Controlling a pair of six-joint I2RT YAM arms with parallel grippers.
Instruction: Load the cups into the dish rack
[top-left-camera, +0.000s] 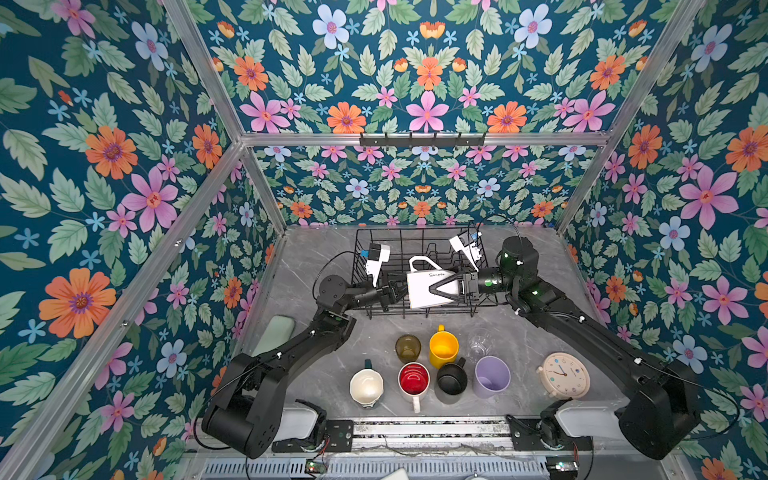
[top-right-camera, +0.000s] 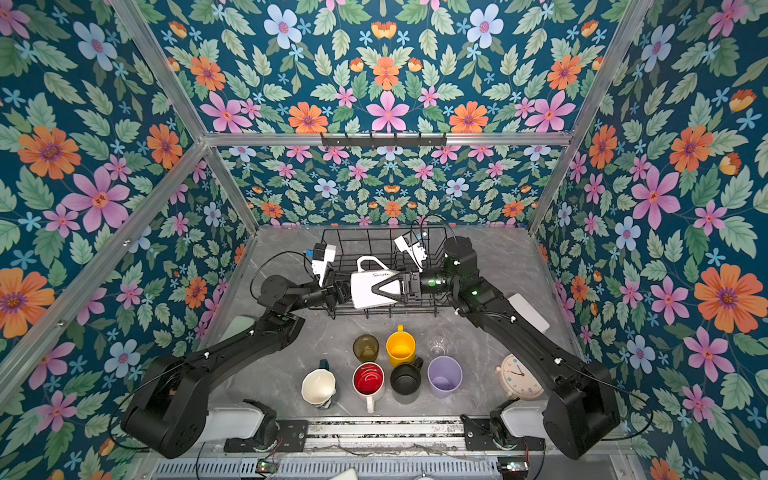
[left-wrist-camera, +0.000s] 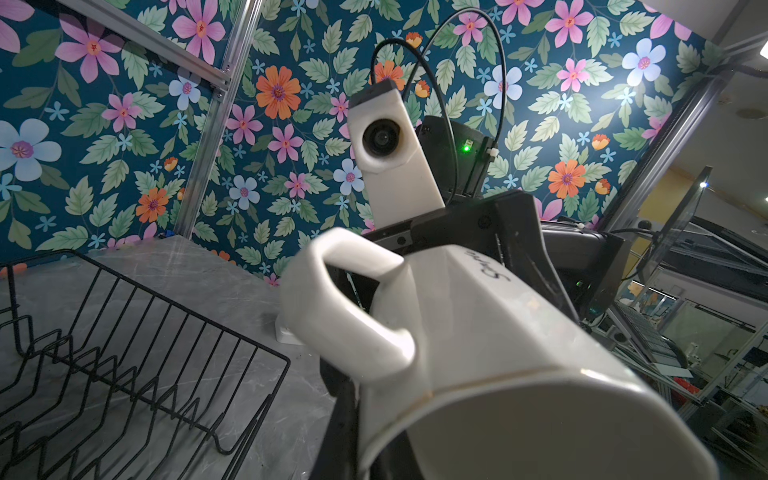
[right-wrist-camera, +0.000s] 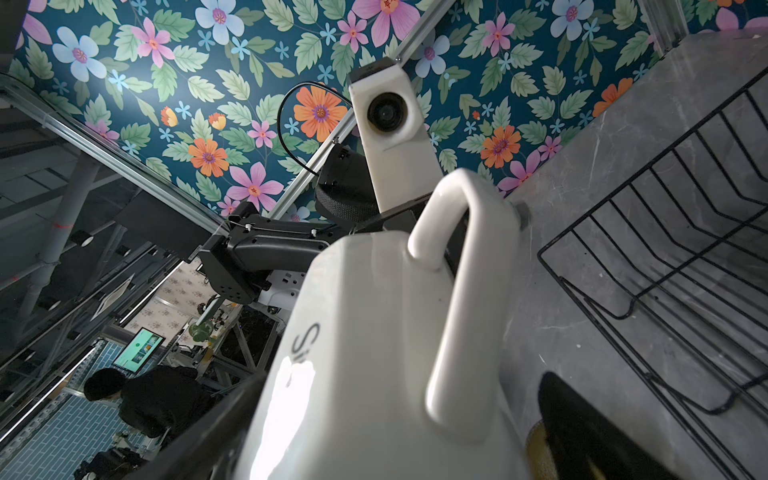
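White faceted mug (top-left-camera: 419, 300) sideways over dish rack (top-left-camera: 358, 266): my handover, I judge.
Left gripper (top-left-camera: 397, 291) clenches its rim; right gripper (top-left-camera: 433, 289) jaws straddle it, grip unclear.

Both arms, left arm (top-left-camera: 291, 348) and right arm (top-left-camera: 602, 333), are matte black with chunky rounded joint housings, small white clips (top-left-camera: 279, 354) along the links, thin black cables (left-wrist-camera: 504, 70) looping off the wrists and a green light (left-wrist-camera: 466, 147) on the housing. Each wrist has a white wedge-shaped camera housing (left-wrist-camera: 401, 183) with a round black lens (left-wrist-camera: 380, 139). The right gripper (top-left-camera: 432, 290) has black triangular fingers, the left gripper (top-left-camera: 399, 288) is black too, and the bases are white blocks (top-left-camera: 297, 419) on screwed black plates (top-left-camera: 338, 434).
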